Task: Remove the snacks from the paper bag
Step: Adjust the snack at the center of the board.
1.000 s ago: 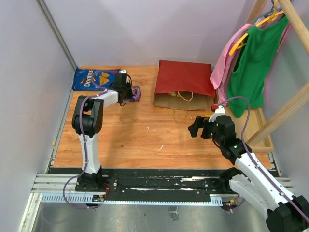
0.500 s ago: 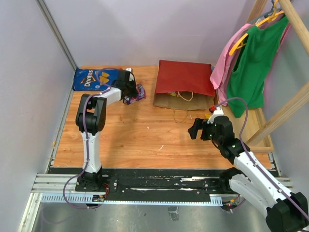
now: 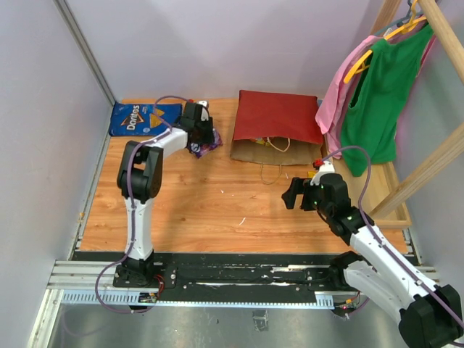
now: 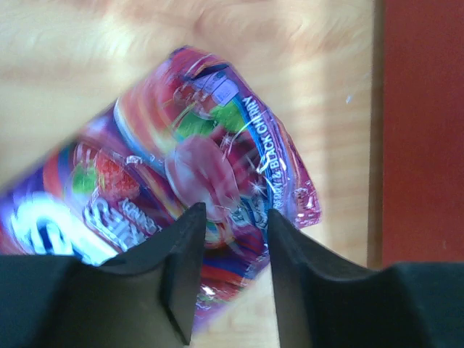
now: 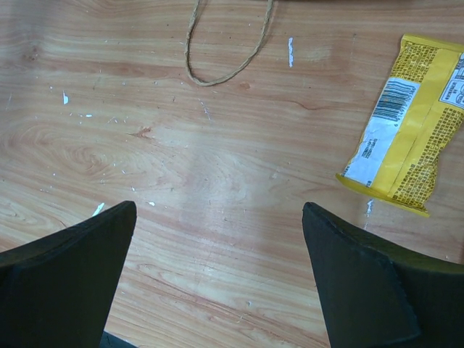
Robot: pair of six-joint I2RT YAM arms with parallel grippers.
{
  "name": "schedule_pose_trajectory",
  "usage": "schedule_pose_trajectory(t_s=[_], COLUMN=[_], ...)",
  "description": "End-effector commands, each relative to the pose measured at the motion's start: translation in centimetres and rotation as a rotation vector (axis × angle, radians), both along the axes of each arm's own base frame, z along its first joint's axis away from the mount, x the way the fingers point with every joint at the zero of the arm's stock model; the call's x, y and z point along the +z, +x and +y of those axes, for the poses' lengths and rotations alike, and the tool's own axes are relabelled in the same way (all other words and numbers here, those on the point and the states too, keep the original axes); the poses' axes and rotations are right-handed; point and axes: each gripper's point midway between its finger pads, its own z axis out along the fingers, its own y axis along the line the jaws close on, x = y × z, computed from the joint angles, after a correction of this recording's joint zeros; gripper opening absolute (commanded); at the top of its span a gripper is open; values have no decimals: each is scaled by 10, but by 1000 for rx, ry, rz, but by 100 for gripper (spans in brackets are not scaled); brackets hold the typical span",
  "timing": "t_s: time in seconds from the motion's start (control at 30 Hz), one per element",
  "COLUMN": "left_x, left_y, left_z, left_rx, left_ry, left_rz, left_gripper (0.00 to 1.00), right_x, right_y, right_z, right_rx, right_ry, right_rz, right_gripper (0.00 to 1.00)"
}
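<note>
- The left arm (image 3: 136, 217) is seen rising upright from its base, folded sharply at the elbow, with the forearm stretched forward and to the right.
- The left gripper (image 4: 233, 214) is pointed downward, its two dark fingers (image 4: 181, 268) parted by a narrow gap.
- The right arm (image 3: 377, 250) is pictured slanting inward and forward from its base.
- The right gripper (image 5: 217, 209) is shown low, its jaws spread wide.
</note>
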Motion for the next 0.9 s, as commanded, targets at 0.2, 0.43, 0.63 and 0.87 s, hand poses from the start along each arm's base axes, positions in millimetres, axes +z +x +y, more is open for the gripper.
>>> schedule_pose_trajectory(t_s=[0.2, 0.43, 0.63, 0.87], left_x=[80, 76, 54, 30], left_y=[-52, -69, -74, -60], left_z=[63, 97, 123, 109], left_rx=[256, 318, 330, 271], left_ry=[-49, -119, -234, -293], left_rz=[-181, -178, -140, -86], left_gripper=[71, 89, 70, 54], right_x=[-1, -2, -2, -4], right_y=[4, 5, 3, 5], right_z=[12, 14, 14, 17], right_rx=[33, 37, 37, 43], right_ry=[12, 21, 26, 30], right_rz=[14, 19, 22, 27], right_gripper=[99, 99, 99, 99])
